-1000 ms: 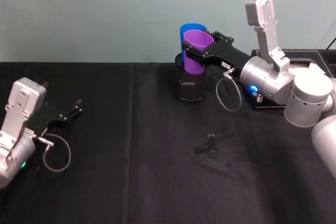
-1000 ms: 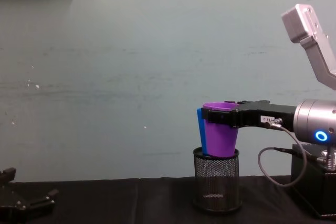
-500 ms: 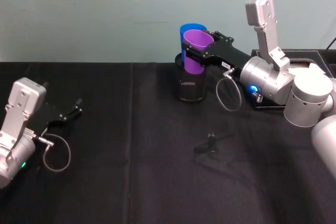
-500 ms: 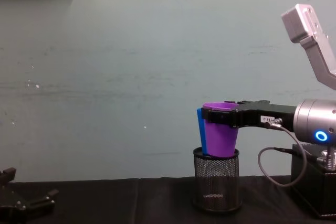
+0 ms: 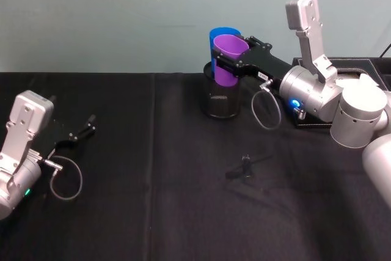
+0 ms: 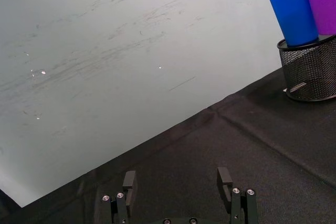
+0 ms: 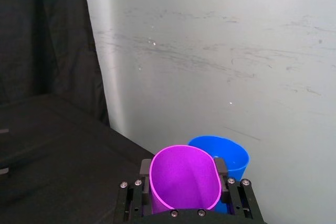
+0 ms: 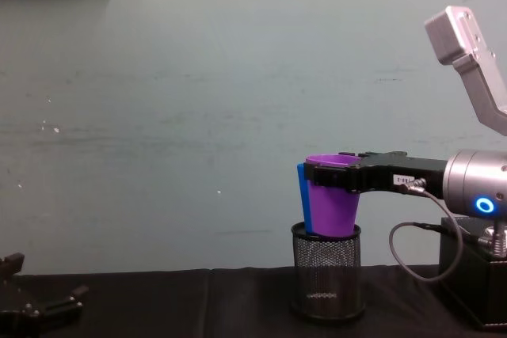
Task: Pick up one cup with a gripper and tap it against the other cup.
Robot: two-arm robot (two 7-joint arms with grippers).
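My right gripper (image 5: 235,53) is shut on the purple cup (image 5: 227,59), holding it upright by its upper wall over the black wire-mesh pen holder (image 5: 221,102). The blue cup (image 5: 220,33) stands in that holder, just behind the purple one, and no gap shows between them. In the chest view the purple cup (image 8: 333,207) covers most of the blue cup (image 8: 302,195), and its base dips into the holder (image 8: 326,275). The right wrist view looks down into the purple cup (image 7: 184,177), with the blue cup (image 7: 228,156) beyond it. My left gripper (image 5: 82,131) rests open, low at the far left.
A black cloth covers the table (image 5: 153,212). A black box (image 5: 342,65) sits behind my right arm at the back right. A small black clip-like item (image 5: 244,166) lies mid-table. A pale wall (image 5: 122,16) rises close behind the cups.
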